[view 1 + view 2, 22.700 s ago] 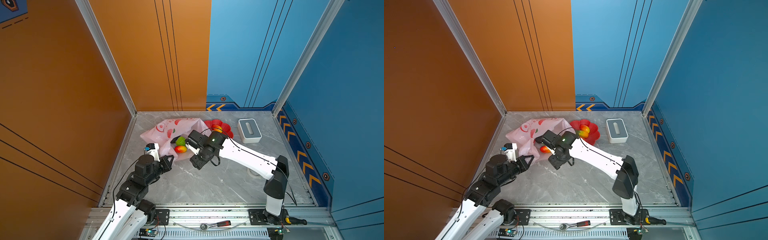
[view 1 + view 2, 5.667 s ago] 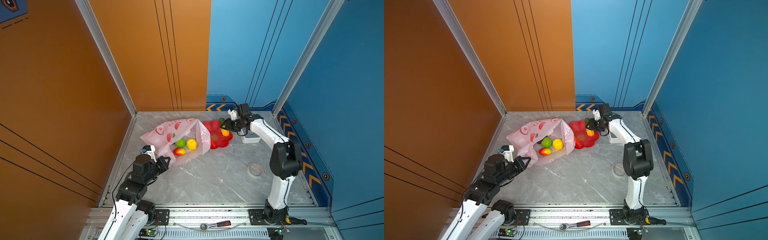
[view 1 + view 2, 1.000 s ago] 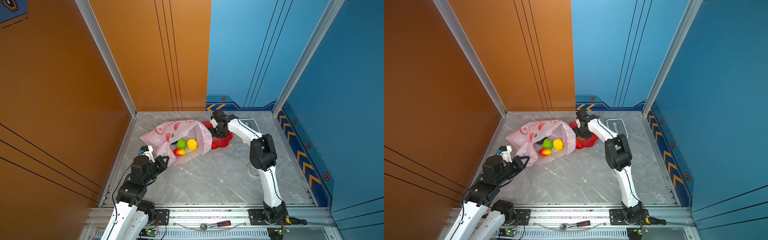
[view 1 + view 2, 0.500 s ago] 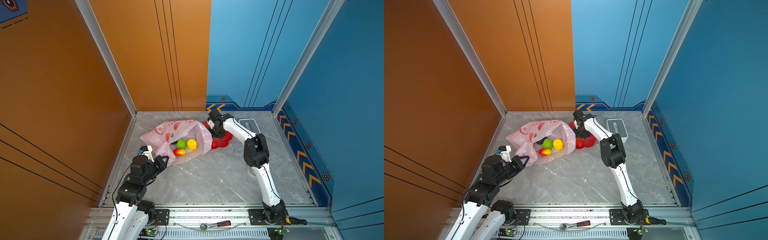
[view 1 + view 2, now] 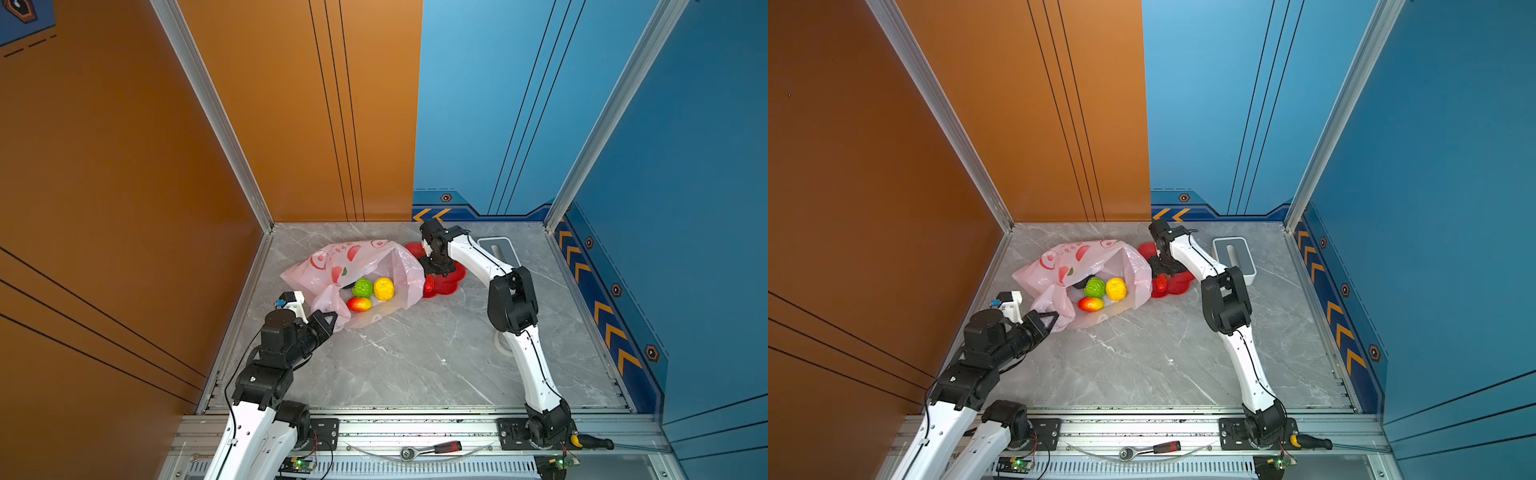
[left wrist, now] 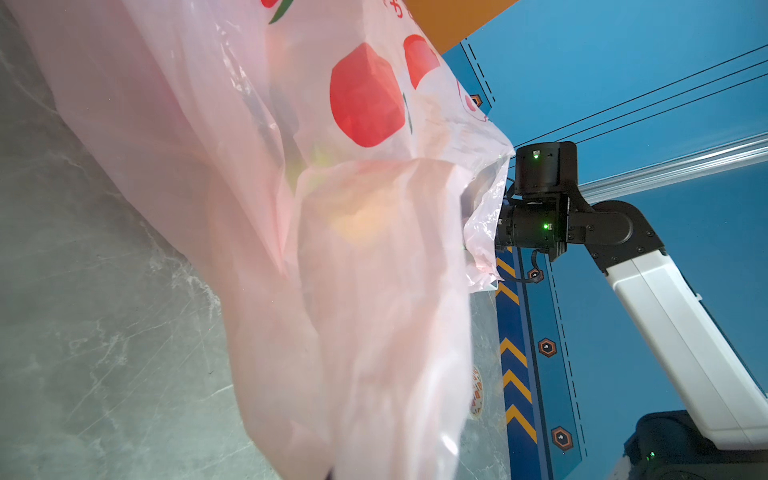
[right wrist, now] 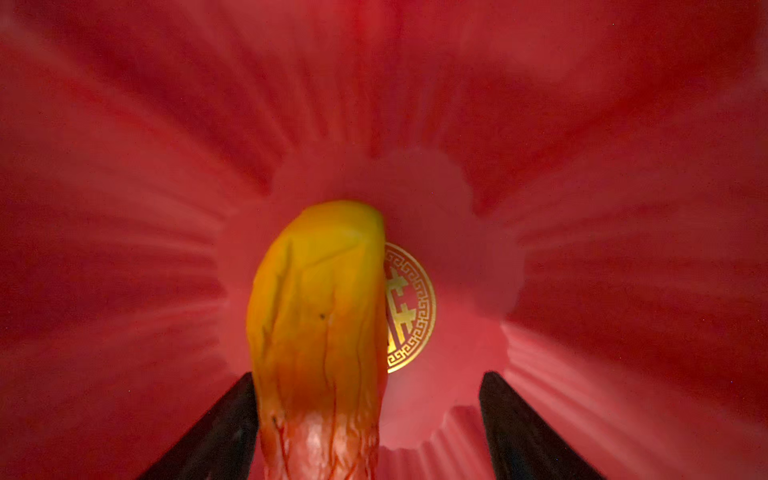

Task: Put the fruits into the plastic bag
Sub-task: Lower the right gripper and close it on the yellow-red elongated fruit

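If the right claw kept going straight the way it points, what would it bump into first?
Most likely the yellow-red mango, which lies between the open fingers of the right claw. The claw points down into the red dish, whose floor sits just behind the fruit.

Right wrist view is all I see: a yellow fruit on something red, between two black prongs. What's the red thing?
Observer: A red flower-shaped dish, right beside the mouth of a pink plastic bag.
Visitor: Anything in the bag?
Observer: Three show: a green fruit, a yellow fruit and a yellow-red mango.
Visitor: Is anything holding it?
Observer: The left gripper, shut on its near edge.
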